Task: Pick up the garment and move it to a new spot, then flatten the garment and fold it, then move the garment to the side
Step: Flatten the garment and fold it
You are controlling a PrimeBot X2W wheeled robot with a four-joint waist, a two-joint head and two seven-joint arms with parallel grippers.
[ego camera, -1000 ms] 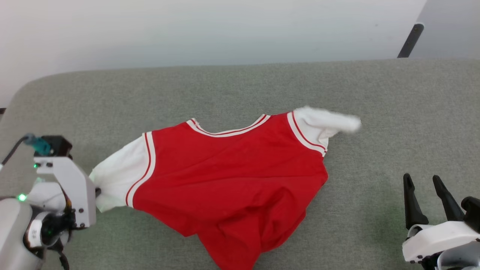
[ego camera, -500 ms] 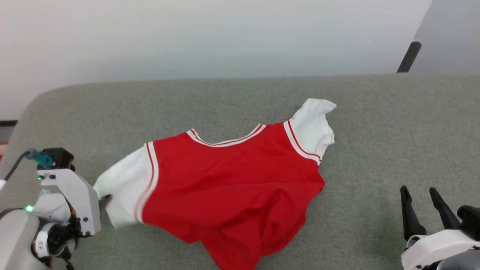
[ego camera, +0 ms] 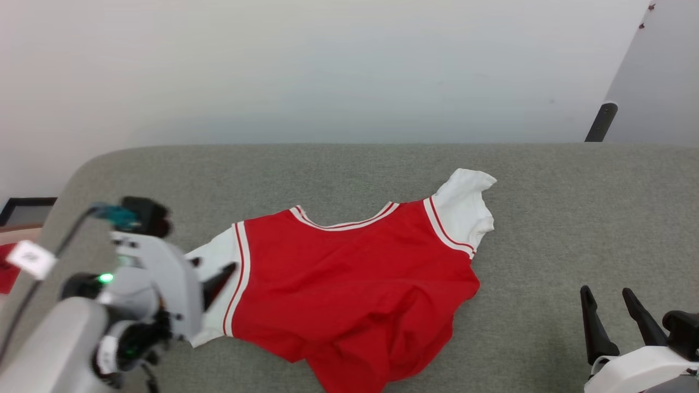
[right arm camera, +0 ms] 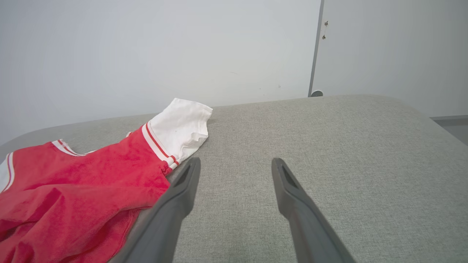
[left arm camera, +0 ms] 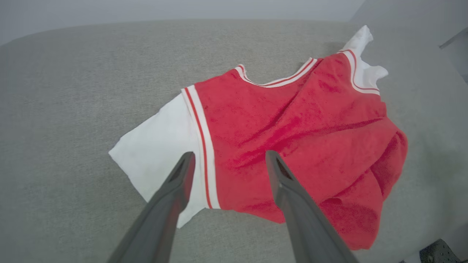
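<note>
The garment (ego camera: 349, 284) lies crumpled on the grey surface (ego camera: 573, 218), plain red side up, so the chest graphic is hidden. Its hem is bunched at the near right. One white sleeve (ego camera: 464, 207) points away from me, and the other white sleeve (left arm camera: 161, 149) lies flat under my left gripper (left arm camera: 230, 157). That gripper (ego camera: 210, 273) is open and hovers above the sleeve's striped seam, holding nothing. My right gripper (ego camera: 609, 308) stands open over bare surface to the right of the garment (right arm camera: 84, 190), with nothing between its fingers (right arm camera: 182, 190).
The grey surface's rounded far-left corner (ego camera: 93, 169) meets a white wall. A dark pole (ego camera: 600, 123) leans at the far right. A small red cloth scrap (ego camera: 6, 273) lies beyond the left edge. Bare surface stretches to the garment's right (right arm camera: 347, 164).
My left gripper has let go of the near white sleeve and lifted above it. The far sleeve flipped from pointing right to pointing away. The head camera has tilted up.
</note>
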